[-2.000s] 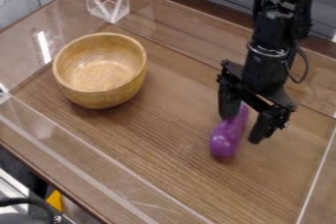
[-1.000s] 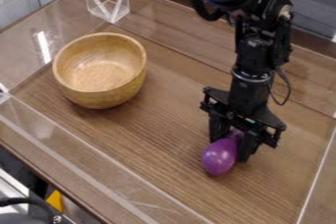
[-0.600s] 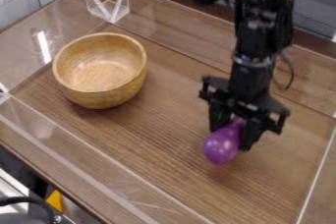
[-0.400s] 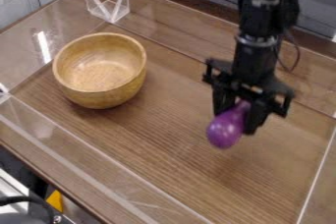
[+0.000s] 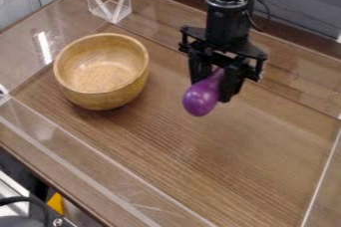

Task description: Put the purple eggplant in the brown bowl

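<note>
Bright, even light over a softly detailed tabletop view.
The wooden table (image 5: 160, 156) is well lit across the middle and lower right of the frame, with a pale, hazy sheen towards the left. The brown bowl (image 5: 102, 72) in the left half is shaded along one inner side and brighter across its floor. Small highlights sit on the purple eggplant (image 5: 202, 96) near the centre, whose outline is soft. The black gripper (image 5: 217, 69) in the upper half is dark enough to swallow much of its detail. Fine texture is coarse throughout, and the lower left corner has some dark patches.
</note>
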You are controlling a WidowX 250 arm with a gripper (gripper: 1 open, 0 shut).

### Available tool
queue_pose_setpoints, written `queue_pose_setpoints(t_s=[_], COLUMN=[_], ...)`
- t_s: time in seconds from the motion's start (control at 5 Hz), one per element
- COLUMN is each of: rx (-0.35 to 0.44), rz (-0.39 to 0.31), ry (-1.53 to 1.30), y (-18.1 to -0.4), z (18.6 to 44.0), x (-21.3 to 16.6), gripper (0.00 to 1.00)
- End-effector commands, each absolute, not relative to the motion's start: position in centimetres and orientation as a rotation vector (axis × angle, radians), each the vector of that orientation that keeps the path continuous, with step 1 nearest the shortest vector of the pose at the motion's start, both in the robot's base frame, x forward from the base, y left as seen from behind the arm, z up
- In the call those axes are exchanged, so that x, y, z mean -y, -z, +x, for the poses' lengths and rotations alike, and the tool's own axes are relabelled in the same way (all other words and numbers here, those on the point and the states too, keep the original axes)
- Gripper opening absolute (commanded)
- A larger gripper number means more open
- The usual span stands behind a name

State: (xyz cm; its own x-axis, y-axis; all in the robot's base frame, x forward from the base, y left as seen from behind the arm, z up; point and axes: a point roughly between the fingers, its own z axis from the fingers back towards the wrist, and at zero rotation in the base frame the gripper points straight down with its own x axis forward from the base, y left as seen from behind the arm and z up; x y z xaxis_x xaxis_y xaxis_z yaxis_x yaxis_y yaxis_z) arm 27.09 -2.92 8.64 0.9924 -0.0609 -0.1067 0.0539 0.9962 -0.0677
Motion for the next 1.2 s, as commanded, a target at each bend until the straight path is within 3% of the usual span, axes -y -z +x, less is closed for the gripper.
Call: queue_pose_setpoints(t_s=[0.0,0.2,0.6,1.0], rx=[-0.043,-0.037,-0.014,-0.01], rz=[-0.055,-0.044,-0.021,-0.001], ry=[0.003,-0.068,-0.093,-0.171], y=[-11.2,-11.9,-10.7,-10.4], z=[27.2,26.9,26.3,26.0], x=[1.8,-0.8,-7.1,-9.4], gripper=[0.0,0.0,0.0,0.0])
